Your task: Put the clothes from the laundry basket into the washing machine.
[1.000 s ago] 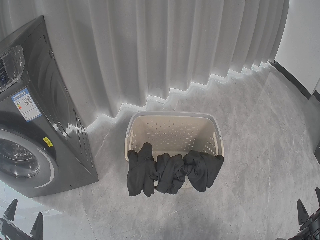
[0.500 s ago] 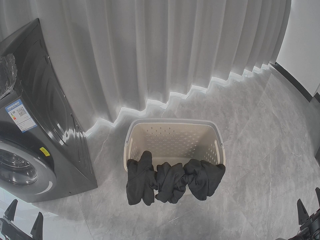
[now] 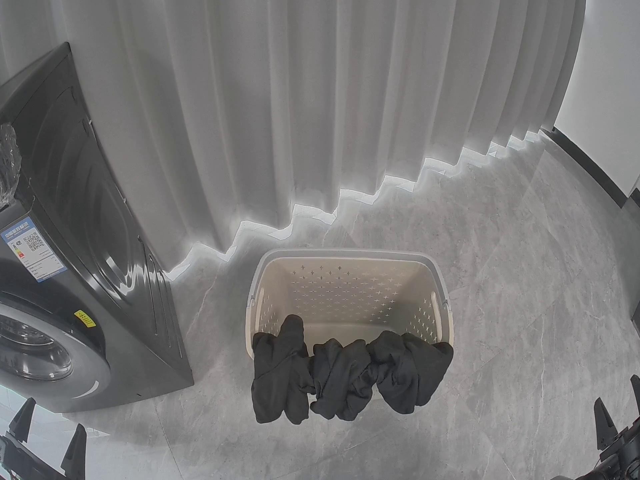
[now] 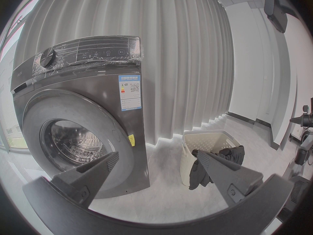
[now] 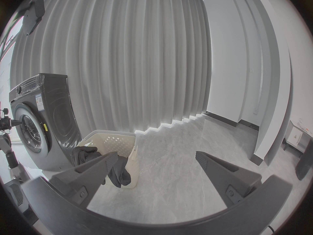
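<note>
At lower centre, the clothes (image 3: pixel 347 378) draped the laundry basket (image 3: pixel 347 255), seemingly none loaded yet. Both the left gripper (image 4: pixel 157 154) and right gripper (image 5: pixel 156 154) gaped empty.

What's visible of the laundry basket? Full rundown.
The laundry basket is a cream, plastic-looking rectangular tub with a pale rim, star-shaped holes in its walls and slot handles at both ends. It stands upright on the grey floor before the curtain, apart from the washing machine. Dark clothes drape over its near rim.

Washing machine (image 4: pixel 81 121) beside laundry basket (image 4: pixel 208 141)
</note>
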Available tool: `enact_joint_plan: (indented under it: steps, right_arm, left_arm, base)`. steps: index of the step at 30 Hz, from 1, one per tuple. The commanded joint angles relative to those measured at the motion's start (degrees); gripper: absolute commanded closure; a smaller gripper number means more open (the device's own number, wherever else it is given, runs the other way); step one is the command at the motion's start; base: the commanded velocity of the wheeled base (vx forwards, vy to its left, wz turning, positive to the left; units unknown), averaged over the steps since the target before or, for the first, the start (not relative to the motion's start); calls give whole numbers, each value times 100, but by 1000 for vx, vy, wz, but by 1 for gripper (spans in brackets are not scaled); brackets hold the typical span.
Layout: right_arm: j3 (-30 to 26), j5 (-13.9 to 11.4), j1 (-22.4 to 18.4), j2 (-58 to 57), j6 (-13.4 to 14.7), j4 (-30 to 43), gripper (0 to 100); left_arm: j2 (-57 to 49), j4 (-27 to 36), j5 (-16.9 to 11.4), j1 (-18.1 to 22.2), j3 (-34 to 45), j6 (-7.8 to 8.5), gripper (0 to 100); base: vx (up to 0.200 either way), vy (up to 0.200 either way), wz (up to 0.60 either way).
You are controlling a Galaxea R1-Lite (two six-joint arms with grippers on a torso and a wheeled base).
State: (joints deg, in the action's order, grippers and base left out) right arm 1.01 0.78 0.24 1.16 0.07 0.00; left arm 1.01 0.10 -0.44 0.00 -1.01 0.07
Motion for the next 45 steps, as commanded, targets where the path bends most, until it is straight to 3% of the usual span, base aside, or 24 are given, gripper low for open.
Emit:
enact_joint_plan:
  steps: [1,45]
  right_arm:
    - [-101,1,2,-2,1,0,0]
    - [-101,1,2,-2,1,0,0]
  left_arm:
    - [-101,-1,0,0,101,1,0]
    - [-101,-1,0,0,101,1,0]
  base:
    - [200,0,0]
    - [23,0,0]
